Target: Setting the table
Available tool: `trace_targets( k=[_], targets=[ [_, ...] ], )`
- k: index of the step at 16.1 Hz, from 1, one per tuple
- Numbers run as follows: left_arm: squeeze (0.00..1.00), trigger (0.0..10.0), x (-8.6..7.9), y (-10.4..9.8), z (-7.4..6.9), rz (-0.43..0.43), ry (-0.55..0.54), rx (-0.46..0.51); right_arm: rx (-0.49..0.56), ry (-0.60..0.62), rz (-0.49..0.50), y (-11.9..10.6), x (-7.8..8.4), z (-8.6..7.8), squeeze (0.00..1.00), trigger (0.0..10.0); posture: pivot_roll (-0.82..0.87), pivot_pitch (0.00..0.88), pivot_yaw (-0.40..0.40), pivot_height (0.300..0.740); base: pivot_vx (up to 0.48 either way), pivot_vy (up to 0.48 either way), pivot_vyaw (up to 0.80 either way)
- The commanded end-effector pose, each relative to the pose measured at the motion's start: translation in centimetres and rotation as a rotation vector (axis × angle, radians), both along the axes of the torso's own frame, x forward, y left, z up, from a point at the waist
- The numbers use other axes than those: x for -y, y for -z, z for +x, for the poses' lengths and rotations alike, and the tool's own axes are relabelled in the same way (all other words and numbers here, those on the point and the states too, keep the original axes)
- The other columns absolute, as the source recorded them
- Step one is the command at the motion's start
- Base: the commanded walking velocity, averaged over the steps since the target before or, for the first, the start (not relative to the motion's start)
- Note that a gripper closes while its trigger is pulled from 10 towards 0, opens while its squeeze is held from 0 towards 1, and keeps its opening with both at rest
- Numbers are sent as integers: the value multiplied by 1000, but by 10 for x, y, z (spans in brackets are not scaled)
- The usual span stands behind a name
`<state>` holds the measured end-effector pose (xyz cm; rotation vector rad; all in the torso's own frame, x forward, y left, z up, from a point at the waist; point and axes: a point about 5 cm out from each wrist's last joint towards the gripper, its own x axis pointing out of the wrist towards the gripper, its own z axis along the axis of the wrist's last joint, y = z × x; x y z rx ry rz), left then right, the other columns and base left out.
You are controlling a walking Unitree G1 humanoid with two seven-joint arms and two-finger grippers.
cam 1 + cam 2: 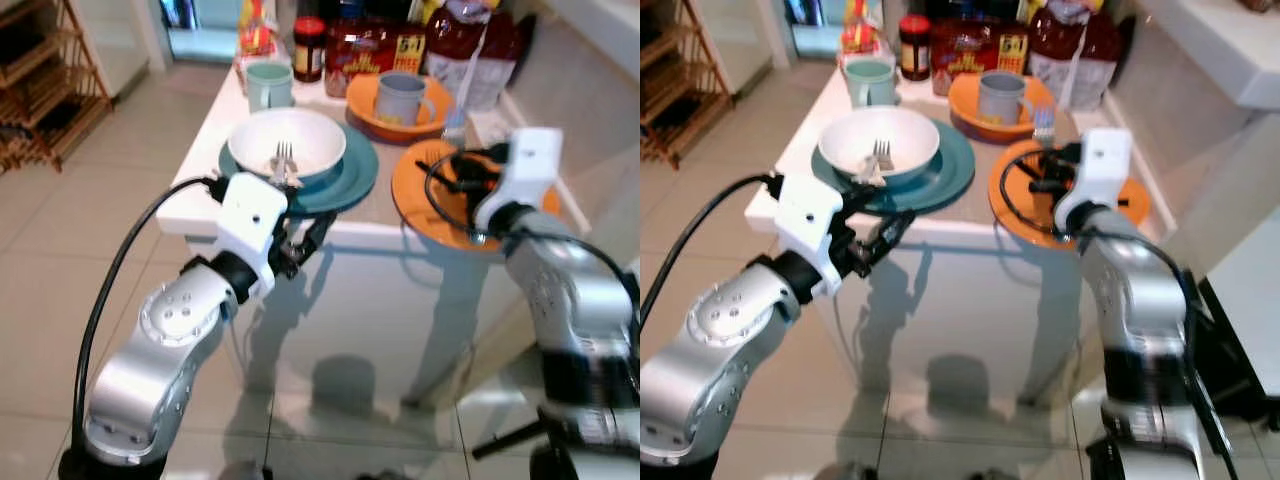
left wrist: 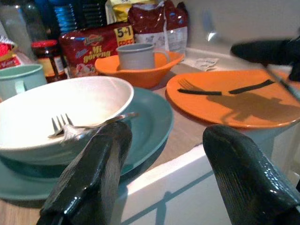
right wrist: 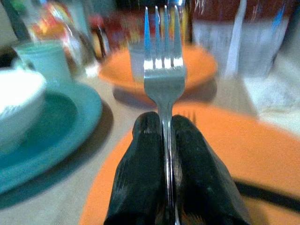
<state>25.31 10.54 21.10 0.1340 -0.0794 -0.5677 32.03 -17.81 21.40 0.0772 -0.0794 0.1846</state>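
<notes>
A white bowl (image 1: pixel 320 135) stands on a teal plate (image 1: pixel 358 172) on the white table (image 1: pixel 190 205), and a fork (image 1: pixel 283 160) lies inside the bowl. To its right is an orange plate (image 1: pixel 425 215). My right gripper (image 1: pixel 452 172) hovers over that plate, shut on a second fork (image 3: pixel 163 61) whose tines point away from the fingers (image 3: pixel 140 159). My left gripper (image 1: pixel 300 240) is open at the table's front edge, just below the teal plate, with nothing between its fingers (image 2: pixel 93 173).
Behind the plates sit an orange bowl (image 1: pixel 365 112) holding a grey mug (image 1: pixel 400 97), a teal mug (image 1: pixel 268 85), a jar (image 1: pixel 308 48) and food packets (image 1: pixel 360 52). A wooden rack (image 1: pixel 40 90) stands on the tiled floor at far left.
</notes>
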Motion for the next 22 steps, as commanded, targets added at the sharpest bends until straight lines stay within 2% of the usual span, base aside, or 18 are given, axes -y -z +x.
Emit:
trace_targets(
  k=[1, 5, 6, 7, 10, 15, 17, 20, 22],
  targets=[
    [0, 10000, -3, 0, 2, -30, -49, 3, 238, -41, -7, -27, -5, -22, 0, 10000, 81, 36, -13, 740, 0, 0, 0],
    [0, 10000, -9, 4, -2, -53, -73, 36, 307, -37, 62, -13, -3, -77, 0, 10000, 71, 32, -13, 740, 0, 0, 0],
    [0, 10000, -9, 9, -5, -48, -67, 26, 270, -35, 36, 8, -1, -89, 0, 10000, 69, 29, -12, 740, 0, -480, 0],
    [0, 10000, -9, 13, -8, -38, -61, 10, 239, -28, 19, 23, 2, -97, 0, 10000, 69, 29, -12, 740, 0, -480, 0],
    [0, 10000, -9, 20, -11, -23, -55, 0, 186, 3, -18, 42, 6, -111, 0, 10000, 64, 29, -7, 740, 0, -480, 0],
    [0, 10000, -4, 4, -10, -73, -19, 63, 234, 27, -2, 37, 4, -112, 0, 10000, 65, 34, -3, 740, 0, -480, 0],
    [0, 10000, -3, 12, -16, -54, 13, 38, 235, 10, -22, 39, 3, -113, 0, 10000, 65, 38, -5, 740, 0, -480, 0],
    [0, 10000, -8, 26, -20, -36, -5, -9, 216, -37, -81, 47, -2, -119, 0, 10000, 65, 43, -9, 740, 0, -480, 0],
    [0, 10000, -8, 26, -20, -34, -6, -10, 213, -41, -84, 50, -3, -120, 0, 10000, 64, 49, -11, 740, 0, -480, 0]
  ],
)
